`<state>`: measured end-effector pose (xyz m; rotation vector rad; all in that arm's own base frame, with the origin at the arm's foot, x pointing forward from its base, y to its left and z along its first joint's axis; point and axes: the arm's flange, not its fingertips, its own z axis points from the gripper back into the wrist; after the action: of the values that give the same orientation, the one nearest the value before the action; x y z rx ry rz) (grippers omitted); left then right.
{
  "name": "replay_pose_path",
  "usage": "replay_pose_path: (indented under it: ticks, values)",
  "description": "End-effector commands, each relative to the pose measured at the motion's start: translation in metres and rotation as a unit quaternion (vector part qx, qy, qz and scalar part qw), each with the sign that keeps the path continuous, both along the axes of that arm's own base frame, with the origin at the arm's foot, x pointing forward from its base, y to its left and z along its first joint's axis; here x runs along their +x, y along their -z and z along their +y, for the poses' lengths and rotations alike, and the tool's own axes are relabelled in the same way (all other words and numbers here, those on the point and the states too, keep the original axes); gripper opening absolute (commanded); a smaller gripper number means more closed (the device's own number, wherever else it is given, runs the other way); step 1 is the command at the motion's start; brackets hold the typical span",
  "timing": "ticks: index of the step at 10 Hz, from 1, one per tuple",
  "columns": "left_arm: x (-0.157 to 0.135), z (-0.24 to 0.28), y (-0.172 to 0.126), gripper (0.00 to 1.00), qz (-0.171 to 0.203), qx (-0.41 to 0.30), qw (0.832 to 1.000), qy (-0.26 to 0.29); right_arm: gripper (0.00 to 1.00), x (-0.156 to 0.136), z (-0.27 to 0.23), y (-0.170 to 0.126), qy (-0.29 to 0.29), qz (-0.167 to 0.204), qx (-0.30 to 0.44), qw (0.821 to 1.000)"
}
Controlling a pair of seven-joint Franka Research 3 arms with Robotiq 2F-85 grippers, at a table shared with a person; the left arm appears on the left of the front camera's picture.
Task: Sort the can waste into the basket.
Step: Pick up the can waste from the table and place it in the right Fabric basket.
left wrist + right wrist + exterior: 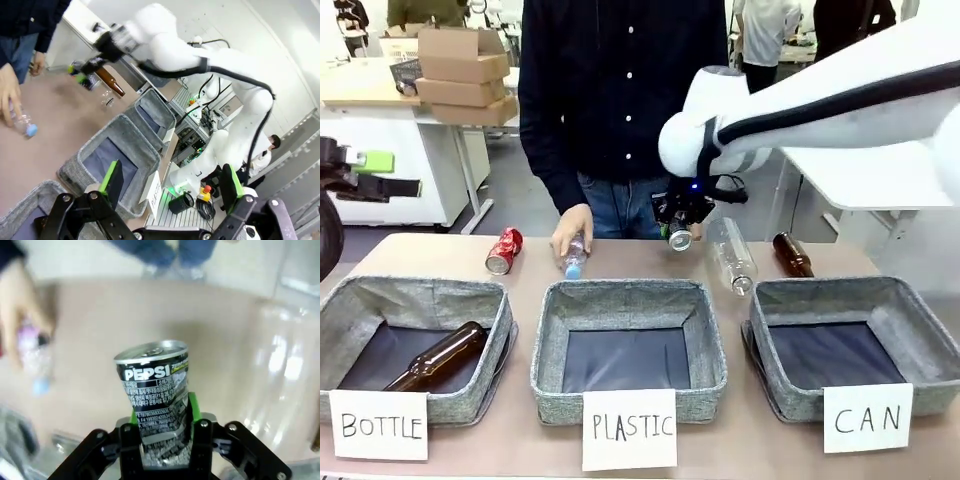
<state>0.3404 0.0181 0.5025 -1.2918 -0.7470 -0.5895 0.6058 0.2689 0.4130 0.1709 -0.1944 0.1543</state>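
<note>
**A:** How far along is the sorting being judged to be?

**B:** Taking the nearest thing first, the CAN basket point(920, 318), right-hand one of three, is being shown with only dark lining inside. So nothing is being counted as done yet. One can is being carried, and one is being left on the table.

**A:** Where is the carried one being held?

**B:** The dark can point(155, 385) is being pinched by its lower body between the green pads of the right gripper point(161, 422), whose jaws are being pressed onto its crumpled wall. In the front view it is being held over the table's far strip, behind the right part of the PLASTIC basket point(630, 293), seemingly lifted off the surface.

**A:** And which way is it being pointed?

**B:** Its long axis is being kept roughly in line with the fingers, leaning slightly. The silver end is being pointed away from the wrist. In the front view that is towards the camera and somewhat down.

**A:** And the other can?

**B:** The red can point(504, 250) is being left on its side beyond the BOTTLE basket point(410, 288), lying diagonally with its silver end towards the near left. Nothing is being seen touching it.

**A:** And the left gripper point(171, 182)?

**B:** It is being held spread wide, with nothing between its pads, well apart from both cans.

**A:** And farthest back?

**B:** A person's hand point(570, 226) is being rested over a clear plastic bottle point(574, 260), with the fingers loosely curled.
</note>
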Motion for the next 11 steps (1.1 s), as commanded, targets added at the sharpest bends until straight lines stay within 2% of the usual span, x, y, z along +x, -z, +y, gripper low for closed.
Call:
replay_pose_path:
  ticks: [1, 2, 3, 4, 6, 8, 11]
  values:
    - [0.0, -0.001, -0.002, 1.0, -0.013, -0.012, 1.0, 0.001, 0.22, -0.099, -0.076, -0.023, -0.12, 0.051, 0.01, 0.991]
    - [0.0, -0.001, -0.002, 1.0, -0.013, -0.012, 1.0, 0.001, 0.22, -0.127, -0.104, -0.024, -0.16, 0.073, 0.011, 0.984]
    - [0.0, -0.001, -0.002, 1.0, -0.013, -0.012, 1.0, 0.001, 0.22, -0.153, -0.134, -0.019, -0.167, 0.094, 0.036, 0.981]
    - [0.0, -0.001, -0.002, 1.0, -0.013, -0.012, 1.0, 0.001, 0.22, -0.187, -0.167, -0.009, -0.18, 0.082, 0.067, 0.978]
    - [0.0, -0.001, -0.002, 1.0, -0.013, -0.012, 1.0, 0.001, 0.22, -0.226, -0.214, 0.009, -0.125, 0.052, 0.136, 0.982]
    - [0.0, -0.001, -0.002, 1.0, -0.013, -0.012, 1.0, 0.001, 0.22, -0.236, -0.235, 0.018, -0.094, 0.045, 0.157, 0.982]
    - [0.0, -0.001, -0.002, 1.0, -0.013, -0.012, 1.0, 0.001, 0.22, -0.231, -0.238, 0.023, -0.083, 0.047, 0.162, 0.982]
